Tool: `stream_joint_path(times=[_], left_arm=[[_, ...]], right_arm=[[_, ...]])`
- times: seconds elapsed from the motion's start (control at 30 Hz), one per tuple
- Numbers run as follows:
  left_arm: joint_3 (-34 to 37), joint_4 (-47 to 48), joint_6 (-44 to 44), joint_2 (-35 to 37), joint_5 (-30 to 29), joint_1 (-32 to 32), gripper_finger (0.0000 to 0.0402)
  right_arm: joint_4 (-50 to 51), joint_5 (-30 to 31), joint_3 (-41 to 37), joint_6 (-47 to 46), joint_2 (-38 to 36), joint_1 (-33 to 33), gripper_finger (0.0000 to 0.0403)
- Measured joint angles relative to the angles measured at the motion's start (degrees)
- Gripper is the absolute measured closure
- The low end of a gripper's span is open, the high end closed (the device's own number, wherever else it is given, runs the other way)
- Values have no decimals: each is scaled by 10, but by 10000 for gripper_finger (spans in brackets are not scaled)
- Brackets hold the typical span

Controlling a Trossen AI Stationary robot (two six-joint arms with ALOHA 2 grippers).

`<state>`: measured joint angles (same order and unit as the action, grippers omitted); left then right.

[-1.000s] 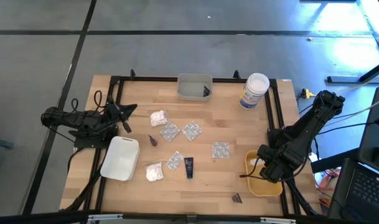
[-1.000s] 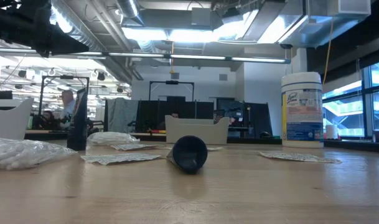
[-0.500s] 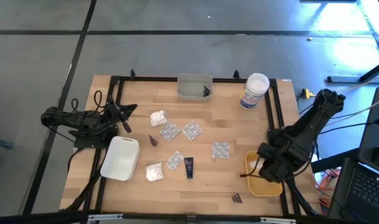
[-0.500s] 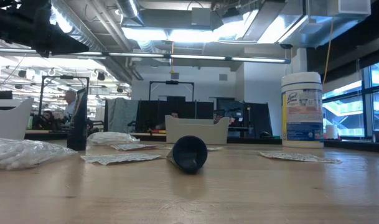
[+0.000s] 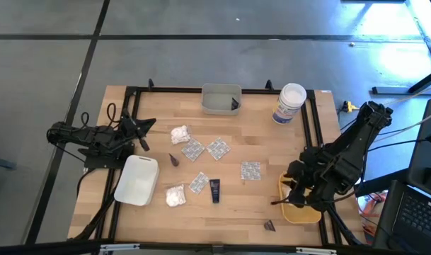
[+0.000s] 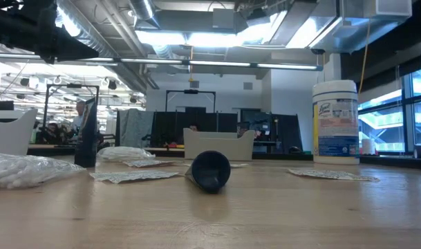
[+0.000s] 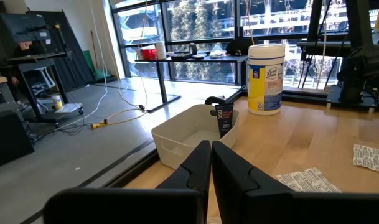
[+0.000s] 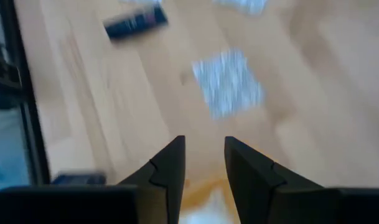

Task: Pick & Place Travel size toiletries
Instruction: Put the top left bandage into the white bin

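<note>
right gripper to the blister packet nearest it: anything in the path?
Nothing visible. The right gripper hangs open and empty over the yellow tray's inner edge; only bare wood lies between it and the blister packet. The dark tube lies beyond the packet, off that line.

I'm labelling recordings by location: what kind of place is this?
Probably a robotics lab in an open-plan workspace: a framed wooden table, exposed ceiling ducts, and desks with monitors behind.

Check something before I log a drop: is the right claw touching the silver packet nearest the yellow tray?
Apart. In the right wrist view the open right claw is empty, with bare wood between it and the silver packet.
</note>
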<state>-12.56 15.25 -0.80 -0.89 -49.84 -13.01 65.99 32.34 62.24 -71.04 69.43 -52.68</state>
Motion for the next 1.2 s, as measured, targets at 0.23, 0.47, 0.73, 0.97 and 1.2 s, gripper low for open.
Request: stream_joint_path(times=[0.23,0.47,0.73,0.97,1.2], left_arm=[[0,0,0,0,0,0,390],[0,0,0,0,0,0,389],[0,0,0,0,0,0,391],[0,0,0,0,0,0,390],[0,0,0,0,0,0,389]], right_arm=[[-49,70,0,84,0,40,298],[-149,90,0,240,0,111,292],[-258,59,0,400,0,195,281],[-327,-9,0,483,0,251,287],[-360,-52,0,520,5,279,301]])
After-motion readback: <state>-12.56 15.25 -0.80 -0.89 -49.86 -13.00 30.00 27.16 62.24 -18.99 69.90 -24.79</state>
